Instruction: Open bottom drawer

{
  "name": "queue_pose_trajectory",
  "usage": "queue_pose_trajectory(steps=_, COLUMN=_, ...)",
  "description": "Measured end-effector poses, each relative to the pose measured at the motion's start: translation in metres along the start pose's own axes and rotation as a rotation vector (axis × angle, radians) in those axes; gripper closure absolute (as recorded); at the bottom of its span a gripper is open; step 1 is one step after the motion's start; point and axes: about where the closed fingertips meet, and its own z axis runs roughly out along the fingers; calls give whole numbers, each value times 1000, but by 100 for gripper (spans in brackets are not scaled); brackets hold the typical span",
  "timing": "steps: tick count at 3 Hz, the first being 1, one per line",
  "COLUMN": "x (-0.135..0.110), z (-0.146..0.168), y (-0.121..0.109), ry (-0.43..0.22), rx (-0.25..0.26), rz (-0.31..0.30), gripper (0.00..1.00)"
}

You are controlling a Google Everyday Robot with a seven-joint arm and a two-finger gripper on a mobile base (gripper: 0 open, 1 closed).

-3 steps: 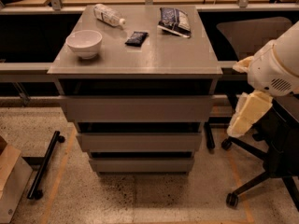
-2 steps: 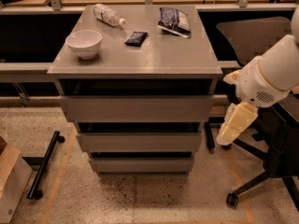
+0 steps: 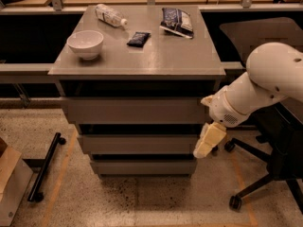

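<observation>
The bottom drawer (image 3: 142, 166) is the lowest of three grey handleless fronts in the cabinet, below the middle front (image 3: 137, 144) and the tall top front (image 3: 135, 110). It sits flush, closed. My gripper (image 3: 207, 142) hangs from the white arm (image 3: 265, 86) at the cabinet's right front corner, level with the middle front and just above the bottom drawer's right end. Its cream fingers point down.
On the cabinet top stand a white bowl (image 3: 85, 44), a plastic bottle (image 3: 111, 15), a small dark packet (image 3: 138, 38) and a chip bag (image 3: 176, 21). A black office chair (image 3: 265, 174) is at the right. A black bar (image 3: 45, 167) and a cardboard box (image 3: 12, 181) lie on the floor at left.
The arm and gripper have moved left and down, from beside the cabinet's right side to its right front corner near the lower drawers.
</observation>
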Motion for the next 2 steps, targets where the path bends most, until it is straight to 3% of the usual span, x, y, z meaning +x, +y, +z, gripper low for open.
queue_pose_trajectory(steps=2, x=7, z=5, y=2, ry=7, rx=-12, rz=30, gripper=0)
